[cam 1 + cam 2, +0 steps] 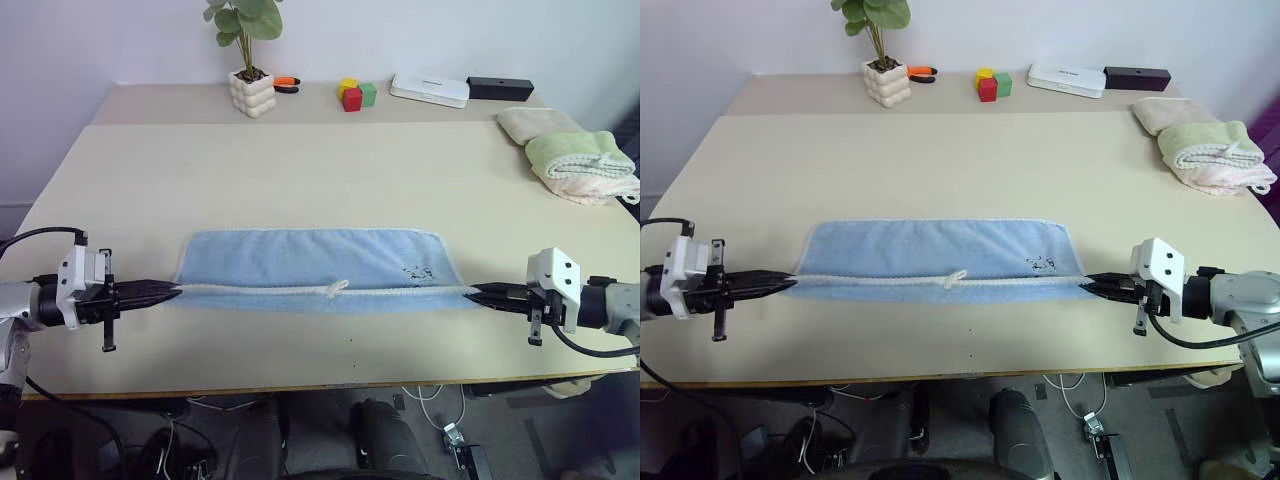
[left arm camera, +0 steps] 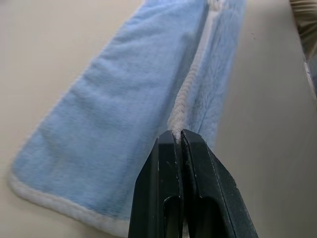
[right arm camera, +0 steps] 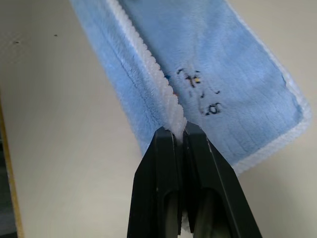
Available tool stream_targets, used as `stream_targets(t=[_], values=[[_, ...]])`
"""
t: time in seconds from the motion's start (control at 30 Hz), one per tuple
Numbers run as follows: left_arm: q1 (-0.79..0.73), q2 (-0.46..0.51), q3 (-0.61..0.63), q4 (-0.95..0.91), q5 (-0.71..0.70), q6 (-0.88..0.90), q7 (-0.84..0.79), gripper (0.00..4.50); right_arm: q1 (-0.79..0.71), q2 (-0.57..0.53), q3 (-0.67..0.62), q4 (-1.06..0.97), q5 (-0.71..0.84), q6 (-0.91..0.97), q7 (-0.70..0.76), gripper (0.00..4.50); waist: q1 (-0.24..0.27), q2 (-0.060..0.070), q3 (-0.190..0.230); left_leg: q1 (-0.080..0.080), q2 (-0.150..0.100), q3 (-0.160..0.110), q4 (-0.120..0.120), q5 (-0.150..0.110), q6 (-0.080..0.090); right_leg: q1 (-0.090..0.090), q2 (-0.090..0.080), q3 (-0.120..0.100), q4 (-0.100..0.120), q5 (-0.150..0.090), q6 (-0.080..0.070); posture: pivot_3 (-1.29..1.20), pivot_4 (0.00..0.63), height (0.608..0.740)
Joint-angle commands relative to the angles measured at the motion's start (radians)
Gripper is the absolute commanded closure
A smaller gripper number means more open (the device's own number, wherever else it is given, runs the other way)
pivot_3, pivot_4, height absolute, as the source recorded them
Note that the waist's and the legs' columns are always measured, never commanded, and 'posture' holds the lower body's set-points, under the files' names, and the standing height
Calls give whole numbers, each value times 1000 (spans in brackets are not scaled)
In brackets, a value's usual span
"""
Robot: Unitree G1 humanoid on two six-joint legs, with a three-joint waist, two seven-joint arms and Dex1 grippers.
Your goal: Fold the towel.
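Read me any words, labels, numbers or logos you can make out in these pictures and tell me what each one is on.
No text reads clearly.
towel: a small dark embroidered mark near the end held by the right gripper; it is a motif, not legible letters.
white flat box at the table's far edge: faint marking on top, too small to read.
black box: no readable label.

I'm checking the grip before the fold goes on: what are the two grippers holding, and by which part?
Both hold the towel: left gripper and right gripper each pinch an end of its whitish hem.
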State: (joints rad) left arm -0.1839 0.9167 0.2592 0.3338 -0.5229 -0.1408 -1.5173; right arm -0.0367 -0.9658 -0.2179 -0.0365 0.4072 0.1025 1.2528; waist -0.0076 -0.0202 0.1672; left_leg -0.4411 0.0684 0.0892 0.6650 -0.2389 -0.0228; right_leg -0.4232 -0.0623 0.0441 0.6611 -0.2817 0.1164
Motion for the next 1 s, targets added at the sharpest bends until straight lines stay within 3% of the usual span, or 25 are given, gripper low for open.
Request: stream_targets(t=[0.03, 0.2, 0.4, 0.67, 1.0], values=[[-99, -9, 23, 68, 11, -10, 38, 4500, -60, 22, -8, -16, 25, 14, -25, 4404, 0, 0, 0, 0, 0, 0, 0, 0, 0, 0, 0, 0, 0, 0, 0, 0, 150, 735], [-343, -63, -14, 308, 92, -79, 99, 4500, -197, 82, 37, 97, -20, -4, -68, 4404, 1, 0, 0, 0, -1, 0, 1, 0, 0, 0, 0, 0, 0, 0, 0, 0, 150, 735], [-496, -109, -50, 538, 180, -195, 109, 4500, -332, 149, 95, 215, -97, -68, -128, 4404, -4, 0, 0, 0, -1, 0, 0, 0, 0, 0, 1, 0, 0, 0, 1, 0, 150, 735], [-561, -148, -77, 691, 257, -298, 133, 4500, -472, 204, 138, 422, -215, -207, -211, 4404, -4, 0, 0, -1, -1, 0, 1, 0, 0, -1, 0, 0, 0, 0, 1, 0, 150, 735], [-558, -165, -83, 763, 315, -358, 197, 4500, -542, 242, 180, 549, -268, -270, -224, 4404, -4, 0, 0, -1, -1, 0, 1, 0, 0, -1, 0, 0, 1, 0, 1, 0, 150, 735]])
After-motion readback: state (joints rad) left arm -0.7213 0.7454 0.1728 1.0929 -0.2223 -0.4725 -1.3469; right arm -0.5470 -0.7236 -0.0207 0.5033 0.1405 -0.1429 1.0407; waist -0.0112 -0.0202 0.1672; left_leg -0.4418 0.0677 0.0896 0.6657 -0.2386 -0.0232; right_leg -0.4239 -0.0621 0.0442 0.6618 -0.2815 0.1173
